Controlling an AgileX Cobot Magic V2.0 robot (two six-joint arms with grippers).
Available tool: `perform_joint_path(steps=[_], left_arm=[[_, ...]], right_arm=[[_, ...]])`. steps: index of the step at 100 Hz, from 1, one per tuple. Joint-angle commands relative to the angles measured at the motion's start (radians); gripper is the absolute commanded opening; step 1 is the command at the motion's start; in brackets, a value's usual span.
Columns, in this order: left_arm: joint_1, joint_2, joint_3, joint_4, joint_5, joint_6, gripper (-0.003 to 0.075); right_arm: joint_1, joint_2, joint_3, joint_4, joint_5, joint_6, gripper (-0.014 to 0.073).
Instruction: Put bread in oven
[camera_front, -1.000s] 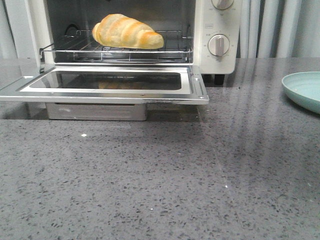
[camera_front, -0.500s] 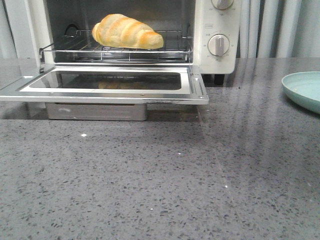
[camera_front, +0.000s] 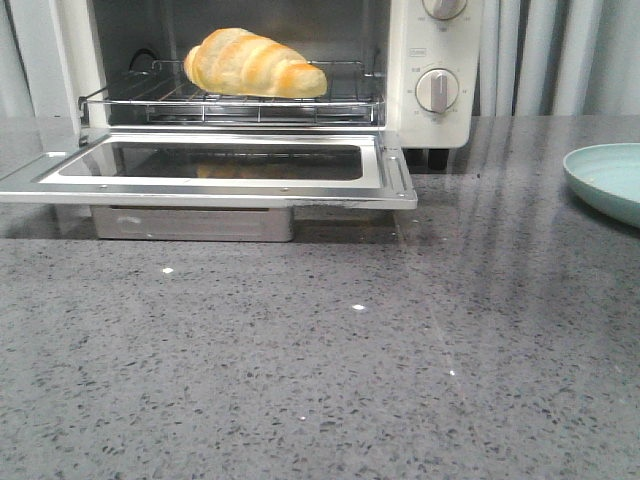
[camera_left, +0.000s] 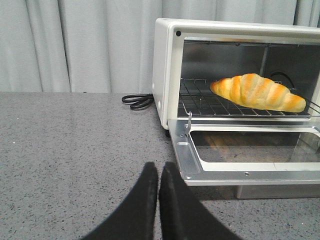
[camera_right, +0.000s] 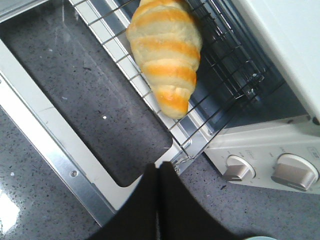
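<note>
Now the bread (camera_front: 255, 63) sits on the oven (camera_front: 432, 60) rack; left gripper (camera_left: 158, 172) and right gripper (camera_right: 159, 170) clenched empty; at twelve o'clock, we'd likely close the door (camera_front: 215, 170).

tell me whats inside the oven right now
The bread lies on the wire rack inside the oven, whose door hangs open. Nothing else shows on the rack. The cavity's top is in view from the left wrist.

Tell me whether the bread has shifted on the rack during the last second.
No. The bread sits at the same spot against the wire rack and oven.
</note>
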Motion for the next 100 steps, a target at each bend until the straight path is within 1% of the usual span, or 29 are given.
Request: perform_joint_path(steps=[1,14,31,44,60,74,87,92,100], left_arm=[[0.002,0.013,-0.024,0.004,-0.080,-0.002,-0.0022],[0.002,0.013,-0.024,0.004,-0.080,-0.002,-0.0021],[0.002,0.013,-0.024,0.004,-0.080,-0.002,-0.0021],[0.002,0.013,-0.024,0.004,-0.080,-0.002,-0.0021],[0.002,0.013,-0.024,0.004,-0.080,-0.002,-0.0022],[0.002,0.013,-0.024,0.004,-0.080,-0.002,-0.0021],[0.002,0.013,-0.024,0.004,-0.080,-0.002,-0.0022],[0.002,0.013,-0.024,0.004,-0.080,-0.002,-0.0021],[0.002,0.013,-0.024,0.004,-0.080,-0.002,-0.0022]], right_arm=[[-0.013,-0.074,-0.015,-0.023,0.061,0.005,-0.0075],[-0.013,-0.126,0.065,-0.023,0.061,0.010,-0.0075],[-0.013,-0.207,0.207,-0.023,0.061,0.069,-0.0075],[-0.013,-0.285,0.327,-0.027,0.039,0.148,-0.0075],[-0.013,-0.421,0.487,-0.071,0.006,0.251,-0.0075],[-0.013,-0.568,0.662,-0.116,-0.042,0.355,-0.0075],[-0.013,-0.691,0.786,-0.118,-0.055,0.372,-0.0075],[-0.013,-0.736,0.826,-0.118,-0.055,0.407,-0.0075],[-0.013,-0.806,0.883,-0.118,-0.054,0.424,-0.0075]])
